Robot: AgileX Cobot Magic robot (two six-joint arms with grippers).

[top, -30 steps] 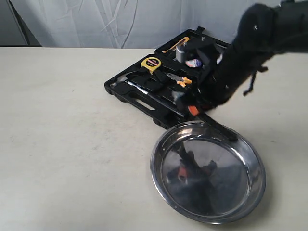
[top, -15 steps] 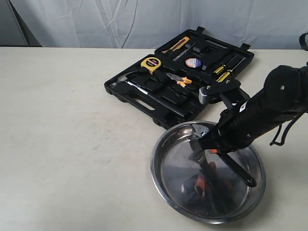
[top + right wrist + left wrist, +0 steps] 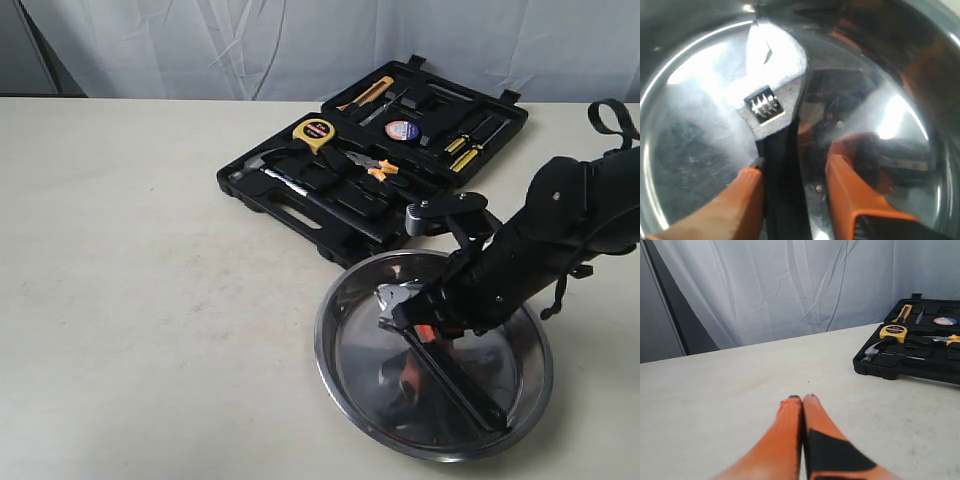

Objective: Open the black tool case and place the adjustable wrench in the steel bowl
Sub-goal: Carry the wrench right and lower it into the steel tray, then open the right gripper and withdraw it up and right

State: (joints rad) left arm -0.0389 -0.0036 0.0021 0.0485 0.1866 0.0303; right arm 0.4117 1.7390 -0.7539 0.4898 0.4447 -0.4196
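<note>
Right claw straddles the adjustable wrench — loosely — inside the steel bowl.

Your exterior view looks down at a slant across the desk from above its near side. It stands far enough back to take in the black tool case at upper middle of the frame, the steel bowl at lower right and the curtain along the top. Your left wrist view sits low over the desk, facing almost level past the left hand toward that curtain. It shares the case and curtain with the exterior view. Your right wrist view is very close, looking steeply down past the right hand into the bowl. The bowl and the adjustable wrench fill its frame, and both also show in the exterior view.
</note>
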